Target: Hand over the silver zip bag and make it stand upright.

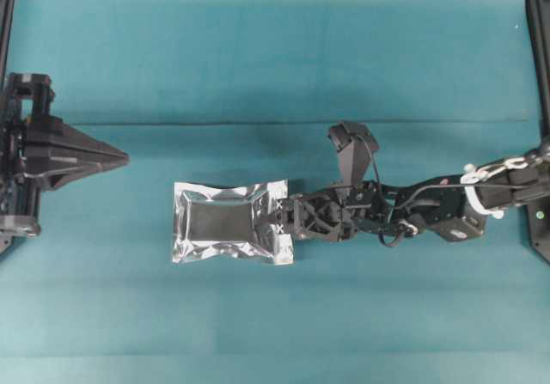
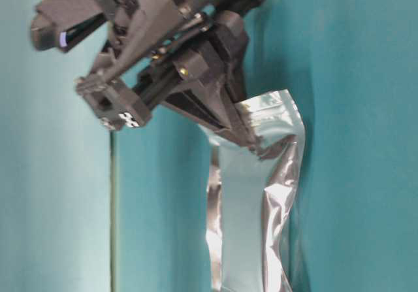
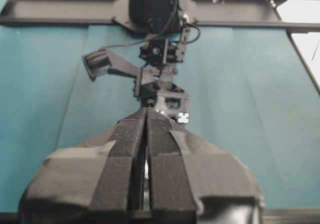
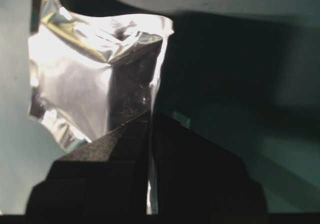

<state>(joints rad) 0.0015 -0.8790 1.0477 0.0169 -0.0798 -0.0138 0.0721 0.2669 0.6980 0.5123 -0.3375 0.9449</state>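
The silver zip bag [image 1: 230,222] lies near the middle of the table [image 1: 258,57], a little left of centre as seen from overhead, its long side running left to right. Its darker grey centre panel faces up, framed by shiny crinkled foil edges. The right-hand end of the bag, a bright sealed strip, sits between the fingers of the right gripper [image 1: 280,221], which reaches in from the right side of the table. From the right wrist camera the two black fingers [image 4: 110,174] press together with a thin edge of foil caught in the seam between them, so the right gripper is clamped on the bag. In the table-level view the same gripper [image 2: 251,140] bites the crumpled end of the pouch [image 2: 261,200], and the foil buckles just beside the fingertips.

The right arm [image 1: 430,212] stretches across the teal cloth from the far right edge, with its wrist camera bracket sticking up above it.

Well apart from the bag, at the left edge, the left gripper [image 1: 120,155] points toward the middle with nothing in it. Its own wrist camera shows the two padded fingers [image 3: 125,154] closed flat against each other, aimed straight at the right arm opposite.
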